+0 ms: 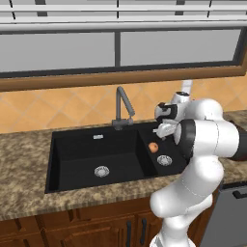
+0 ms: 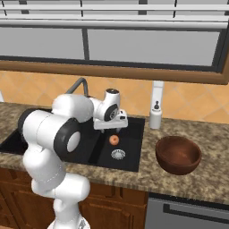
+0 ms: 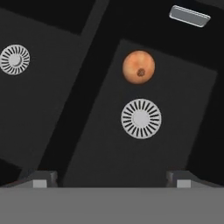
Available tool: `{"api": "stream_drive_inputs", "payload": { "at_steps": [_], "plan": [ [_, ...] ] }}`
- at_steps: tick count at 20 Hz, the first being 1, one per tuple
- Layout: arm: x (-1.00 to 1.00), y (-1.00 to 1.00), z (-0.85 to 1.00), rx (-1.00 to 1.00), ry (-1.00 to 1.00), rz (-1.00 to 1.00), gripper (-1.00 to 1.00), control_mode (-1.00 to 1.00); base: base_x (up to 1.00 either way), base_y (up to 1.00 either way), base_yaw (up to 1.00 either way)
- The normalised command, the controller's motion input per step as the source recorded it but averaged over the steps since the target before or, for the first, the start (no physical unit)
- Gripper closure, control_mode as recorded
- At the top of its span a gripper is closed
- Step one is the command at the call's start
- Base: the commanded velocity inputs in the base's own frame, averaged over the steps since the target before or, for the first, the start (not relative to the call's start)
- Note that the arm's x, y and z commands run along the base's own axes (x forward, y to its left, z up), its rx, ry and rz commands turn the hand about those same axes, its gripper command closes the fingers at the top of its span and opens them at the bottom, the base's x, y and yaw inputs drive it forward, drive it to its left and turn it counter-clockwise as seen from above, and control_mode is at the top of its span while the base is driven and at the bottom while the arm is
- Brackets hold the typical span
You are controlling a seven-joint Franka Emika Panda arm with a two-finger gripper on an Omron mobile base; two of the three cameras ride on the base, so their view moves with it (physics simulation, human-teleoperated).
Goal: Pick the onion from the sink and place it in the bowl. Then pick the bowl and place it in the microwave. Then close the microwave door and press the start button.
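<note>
While my gripper [image 3: 112,177] hangs above the smaller basin of the sink [image 1: 72,144], its two fingertips [image 3: 41,178] stand wide apart with nothing between them. Below it, on the black basin floor, the onion [image 3: 138,67] rests just beside the round silver drain [image 3: 141,118], apart from it.

I see a few ways this could go wrong. The onion is a smooth ball on a flat floor, so if one finger reaches it before the other it will probably roll away, perhaps against the basin wall. In the hand view the onion sits off the gripper's centre line, so a straight descent would likely close on nothing. The basin is narrow, and the open fingers could strike its wall or the divider between the basins.

From the hand view I get the onion's exact place relative to the drain, plus a small silver overflow plate [image 3: 189,15]. The right base view adds the dark wooden bowl [image 2: 178,154] on the granite counter [image 2: 210,134], well apart from the sink, and a white soap dispenser [image 2: 156,112]. The left base view gives me the larger basin and the grey faucet [image 1: 122,107].
</note>
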Motion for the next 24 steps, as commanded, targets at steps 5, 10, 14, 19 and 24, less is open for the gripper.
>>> {"api": "stream_drive_inputs", "payload": {
  "at_steps": [5,10,14,19,24],
  "plan": [
    [0.28,0.00,-0.50,0.00,-0.26,0.13,-1.00,-1.00,0.00,0.00,0.00],
    [0.37,-0.01,-0.15,0.00,-0.09,0.05,-1.00,-1.00,0.00,0.00,0.00],
    [0.57,0.00,-0.13,0.02,0.01,0.02,-1.00,-1.00,0.00,0.00,0.00],
    [0.37,-0.22,0.00,0.14,0.05,0.05,-1.00,-1.00,0.00,0.00,0.00],
    [0.40,-0.08,-0.21,0.06,0.06,0.02,-1.00,-1.00,0.00,0.00,0.00]
  ]
}}
